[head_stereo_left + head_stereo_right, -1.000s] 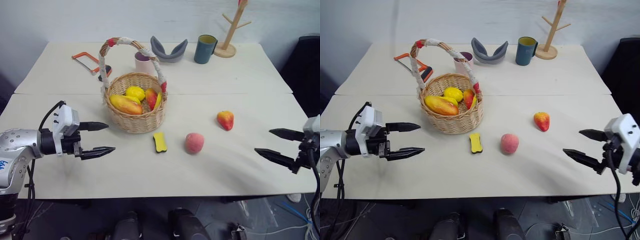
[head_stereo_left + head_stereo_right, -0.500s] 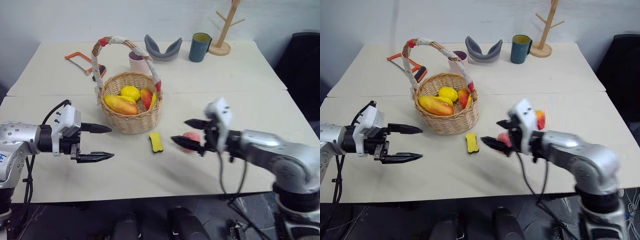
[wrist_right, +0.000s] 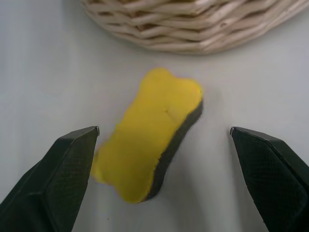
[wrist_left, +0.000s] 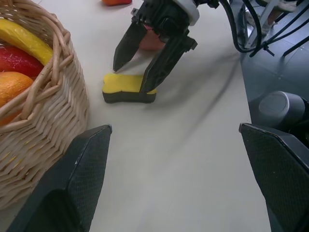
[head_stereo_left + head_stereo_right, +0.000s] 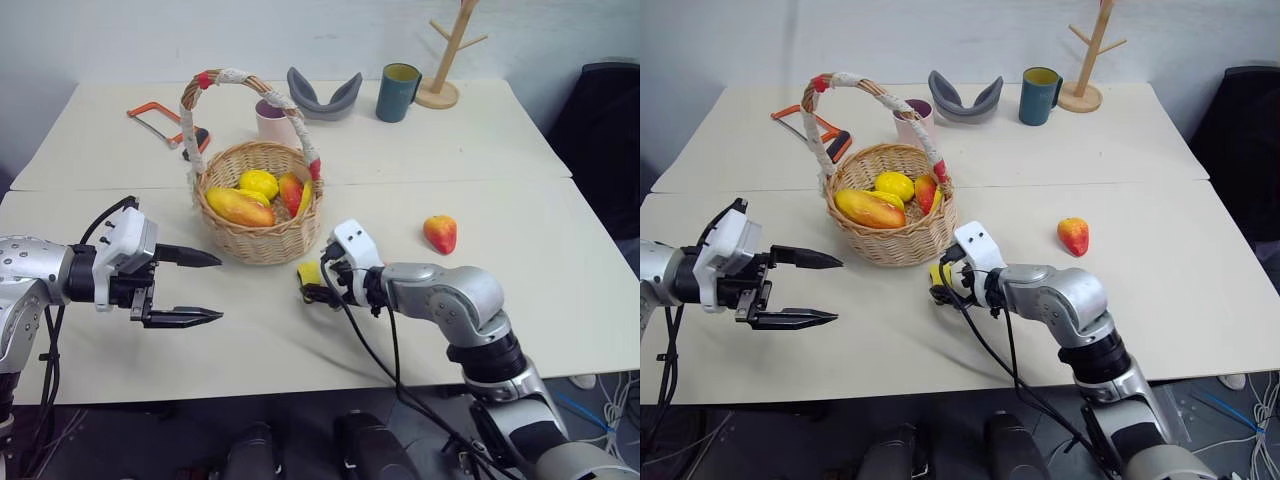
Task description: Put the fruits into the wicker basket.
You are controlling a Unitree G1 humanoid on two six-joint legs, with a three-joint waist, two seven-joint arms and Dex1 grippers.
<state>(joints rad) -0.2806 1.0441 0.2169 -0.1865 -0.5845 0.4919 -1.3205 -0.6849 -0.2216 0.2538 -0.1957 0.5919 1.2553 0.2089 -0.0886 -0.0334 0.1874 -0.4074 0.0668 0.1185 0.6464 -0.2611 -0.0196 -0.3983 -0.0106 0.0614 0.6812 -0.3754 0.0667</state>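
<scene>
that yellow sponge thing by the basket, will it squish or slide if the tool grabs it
The yellow sponge looks like soft foam on a dark scrub layer, so it would probably compress under the open right tool. It lies flat, so rolling is unlikely. It seems light and may skid on the smooth table if nudged.

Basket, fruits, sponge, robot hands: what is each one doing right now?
wicker basket: upright, holding fruits.
red-orange fruit: loose on table.
peach: on table, behind right gripper.
yellow sponge: flat on table, between open fingers.
right gripper: open, around sponge.
left gripper: open, empty.
</scene>
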